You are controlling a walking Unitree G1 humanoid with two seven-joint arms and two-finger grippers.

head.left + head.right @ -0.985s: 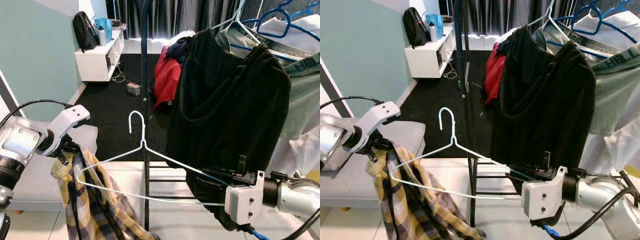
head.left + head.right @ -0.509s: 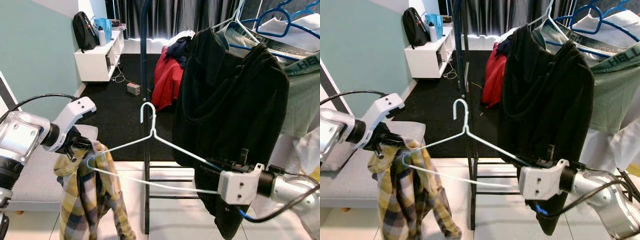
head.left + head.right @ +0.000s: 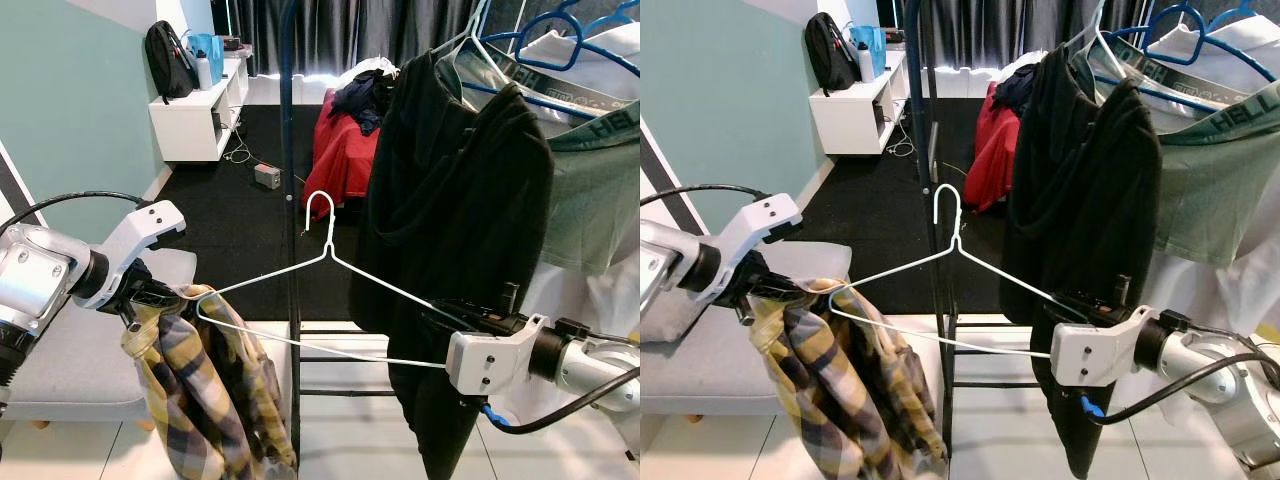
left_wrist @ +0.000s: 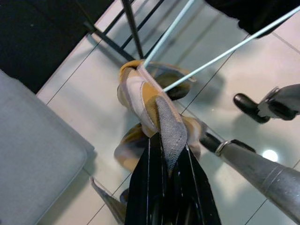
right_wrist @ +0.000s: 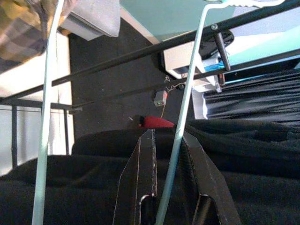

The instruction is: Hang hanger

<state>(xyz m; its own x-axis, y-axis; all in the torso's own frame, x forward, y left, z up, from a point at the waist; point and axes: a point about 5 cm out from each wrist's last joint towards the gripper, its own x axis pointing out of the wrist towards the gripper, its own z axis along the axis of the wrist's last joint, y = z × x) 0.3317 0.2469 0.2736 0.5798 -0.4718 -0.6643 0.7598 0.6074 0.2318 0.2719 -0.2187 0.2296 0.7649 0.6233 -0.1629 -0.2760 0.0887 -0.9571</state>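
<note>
Grippers, two: right gripper (image 5: 165, 187) pinches one white wire hanger (image 3: 322, 285); left gripper (image 4: 167, 183) clamps one yellow plaid shirt (image 3: 215, 385) beside black rack pole (image 3: 291, 140).

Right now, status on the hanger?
Right gripper shut on thin white wire hanger. Left gripper shut on yellow plaid shirt. Black upright rack pole behind hook.

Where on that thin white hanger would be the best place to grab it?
Probably the bare sloping shoulder of the white hanger, near its right end, from the right: the plaid shirt covers the left end, and the hook stays free. The right gripper holds there already.
</note>
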